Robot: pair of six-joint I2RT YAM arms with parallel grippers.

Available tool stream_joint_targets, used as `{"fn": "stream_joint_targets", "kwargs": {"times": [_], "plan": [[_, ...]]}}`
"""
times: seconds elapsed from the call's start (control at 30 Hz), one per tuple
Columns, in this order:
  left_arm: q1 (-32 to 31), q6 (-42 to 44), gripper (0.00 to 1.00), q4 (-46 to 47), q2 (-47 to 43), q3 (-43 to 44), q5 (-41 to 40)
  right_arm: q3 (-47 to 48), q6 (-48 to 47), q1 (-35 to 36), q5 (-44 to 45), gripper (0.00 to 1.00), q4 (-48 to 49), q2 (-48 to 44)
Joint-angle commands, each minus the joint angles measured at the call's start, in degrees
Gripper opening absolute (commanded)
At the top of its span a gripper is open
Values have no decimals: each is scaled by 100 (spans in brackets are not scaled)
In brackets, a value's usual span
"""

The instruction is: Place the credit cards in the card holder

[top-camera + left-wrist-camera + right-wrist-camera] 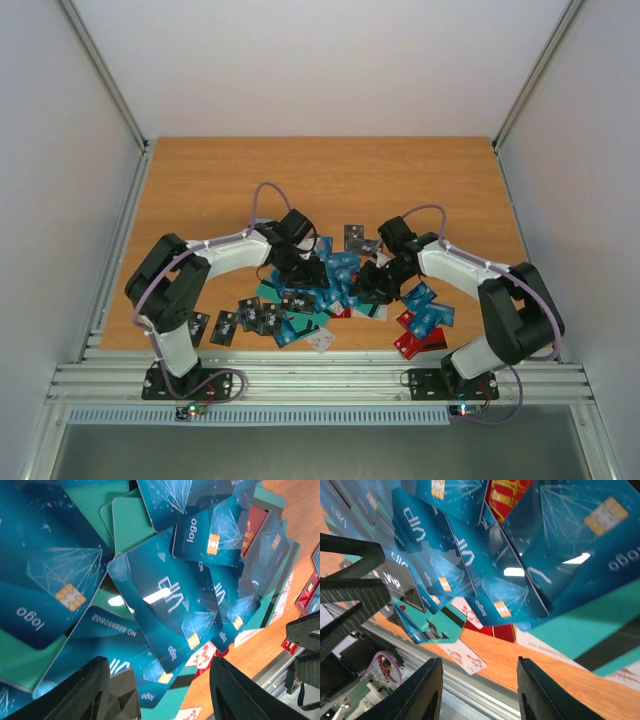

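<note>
A pile of credit cards (330, 290) lies on the wooden table (330, 180) between the arms: mostly blue, some teal, black and red. My left gripper (305, 268) hovers low over the pile's left part, open and empty; its wrist view shows overlapping blue cards (165, 610) and teal ones between the spread fingers (80, 690). My right gripper (370, 285) is over the pile's right part, open and empty, with blue cards (485, 580), a red card (502, 495) and a pale card (465, 657) below it. The card holder is probably the pale object partly hidden behind my left arm.
More black cards (250, 318) lie to the left near the front edge, and blue and red cards (425, 325) lie to the right. The metal rail (320, 380) runs along the table's front edge. The left gripper's body (350, 590) shows in the right wrist view.
</note>
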Motion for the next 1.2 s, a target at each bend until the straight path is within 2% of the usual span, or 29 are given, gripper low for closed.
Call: {"fn": "stream_joint_targets", "kwargs": {"times": [0.0, 0.37, 0.7, 0.9, 1.17], "plan": [[-19, -101, 57, 474, 292, 228, 6, 404, -18, -5, -248, 40, 347, 479], [-20, -24, 56, 451, 670, 541, -152, 1105, -157, -3, -356, 24, 374, 1301], [-22, 91, 55, 367, 791, 481, -252, 1051, -428, -3, -349, 12, 397, 2179], [-22, 84, 56, 86, 591, 428, -575, 774, -555, -5, -277, 10, 380, 2415], [12, -184, 62, 594, 946, 365, 70, 772, -575, -3, -357, 9, 442, 2679]]}}
